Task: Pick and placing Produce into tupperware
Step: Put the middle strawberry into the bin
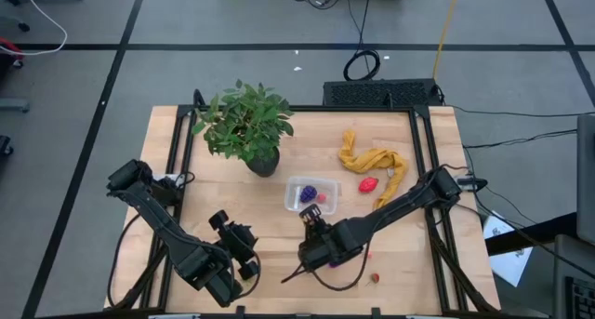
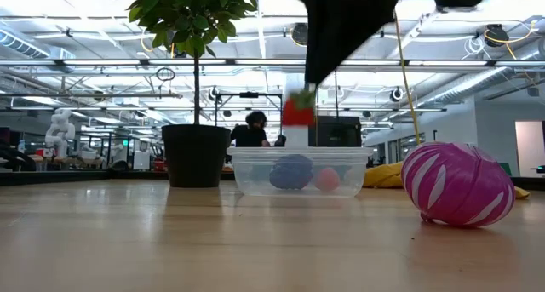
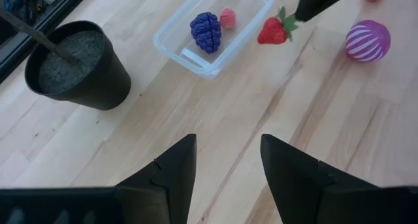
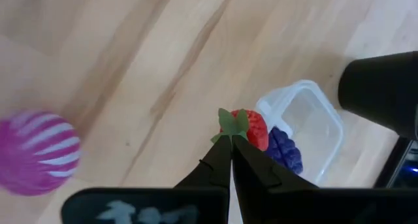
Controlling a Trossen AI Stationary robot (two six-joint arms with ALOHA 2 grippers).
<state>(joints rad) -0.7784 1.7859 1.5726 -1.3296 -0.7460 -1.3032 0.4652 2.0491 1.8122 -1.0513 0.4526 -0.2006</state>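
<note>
My right pincer (image 4: 231, 140) pinches the strawberry (image 4: 251, 128) by its leaves, just near of the tupperware (image 3: 212, 29), which holds 2 fruits. I should carry it fully over the rim before releasing.

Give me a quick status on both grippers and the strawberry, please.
Right gripper shut on strawberry by its leaves, above the table beside the tub. Left gripper empty, waiting. Nothing in the way.
</note>
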